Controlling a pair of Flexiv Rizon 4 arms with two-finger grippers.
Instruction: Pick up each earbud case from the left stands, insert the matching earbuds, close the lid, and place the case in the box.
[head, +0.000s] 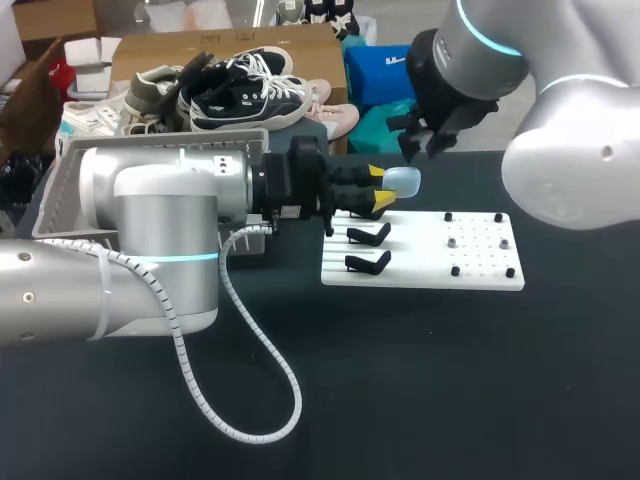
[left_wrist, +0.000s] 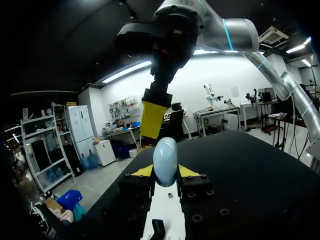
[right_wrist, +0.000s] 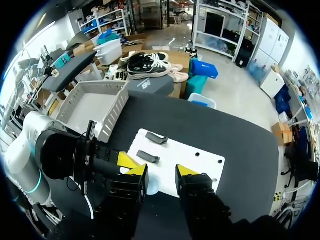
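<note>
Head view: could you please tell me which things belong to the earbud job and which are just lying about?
Job: earbud case, in the left arm's jaws; white stand board; grey box.
Lying idle: two bare black stands; small pegs on the board.

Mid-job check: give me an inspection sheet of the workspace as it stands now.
Surface: black table with a white stand board on it.
Job's things: pale blue earbud case held above the board's far end; two black stands visible, both empty; grey box beside the board.
Clutter: nothing seen.
End effectors: left end effector shut on the earbud case; right end effector partly open, above the case.
Cables: spiral-wrapped cable loops down from the left arm over the table.
Surroundings: sneakers on a cardboard box, a blue box and a teal bag behind the table.
</note>
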